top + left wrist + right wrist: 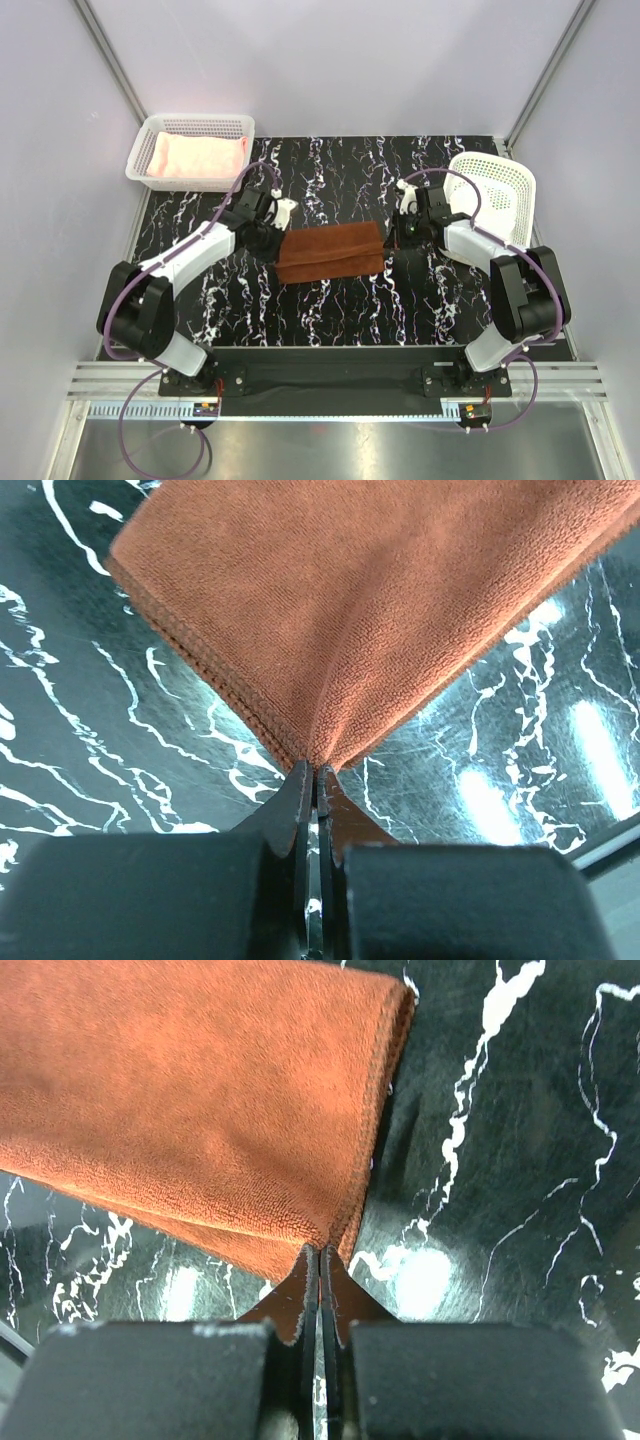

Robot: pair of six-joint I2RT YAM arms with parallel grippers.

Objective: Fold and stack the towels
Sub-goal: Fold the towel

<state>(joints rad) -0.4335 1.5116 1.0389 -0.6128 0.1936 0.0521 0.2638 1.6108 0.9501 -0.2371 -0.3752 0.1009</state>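
The brown towel [330,254] lies folded into a long band at the middle of the table [330,320], its length running left to right. The left gripper [315,772] is at the towel's left end and the right gripper [320,1252] is at its right end, both low over the table.

In the left wrist view the jaws are clenched on a corner of that end. The cloth is drawn to a pinched point between the fingertips and fans out from there. Several stacked layers show along the folded edge to the left of the pinch. In the right wrist view the jaws are likewise pressed together on a corner of the towel's right end. The cloth puckers where it enters them, and the short edge running away from the pinch shows doubled layers. At each pinched corner the cloth is lifted a little off the table, and in the top view a raised edge of the top layer runs across the band between the grippers.

The pink towel [195,157] is well apart from the brown towel, beyond it and to its left. It lies loosely bunched inside the left basket [190,125], which sits at the table's far left corner. The right basket [500,190] stands to the right of the brown towel, just beyond the right arm, and is tipped up on its edge.
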